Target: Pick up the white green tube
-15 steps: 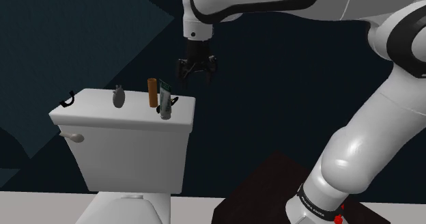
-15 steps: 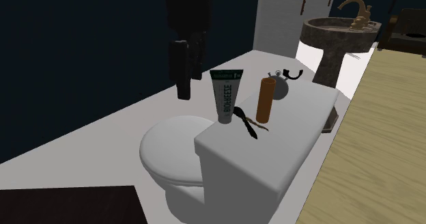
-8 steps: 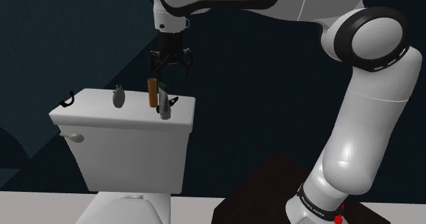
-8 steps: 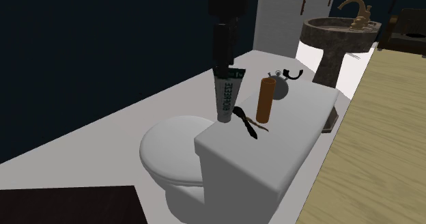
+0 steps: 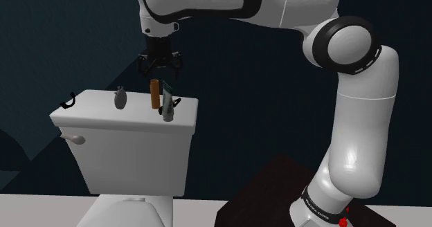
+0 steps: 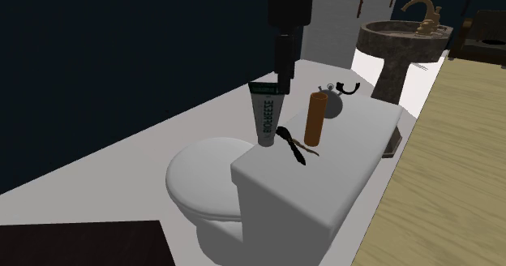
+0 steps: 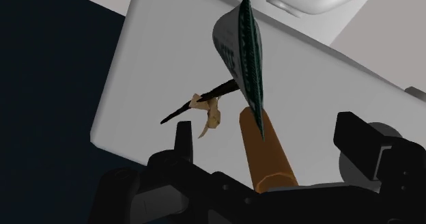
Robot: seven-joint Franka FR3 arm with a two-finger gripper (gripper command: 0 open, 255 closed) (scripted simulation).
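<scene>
The white tube with a green crimped end [image 6: 267, 117] stands upright on the white toilet tank lid [image 6: 324, 187], near its front corner. In the shoulder view the tube [image 5: 167, 103] stands beside an orange cylinder [image 5: 154, 94]. My black gripper [image 5: 160, 65] hangs open just above these two, touching neither. In the second exterior view the gripper [image 6: 284, 79] hovers by the tube's green end. Looking down from the wrist, the tube [image 7: 235, 48] and the orange cylinder [image 7: 267, 151] lie between the spread fingers [image 7: 181, 137], with nothing clasped.
A dark twig-like thing [image 6: 293, 145] lies at the tube's foot. A small grey object [image 5: 120, 97] and a black hooked item [image 5: 68, 102] sit further along the lid. The toilet bowl lid [image 6: 203, 175] is below. A pedestal sink [image 6: 403, 41] stands at the back right.
The gripper has travelled toward the shoulder view's left, from beside the tank to just over the tube and orange cylinder. It stays open. The objects have not moved.
</scene>
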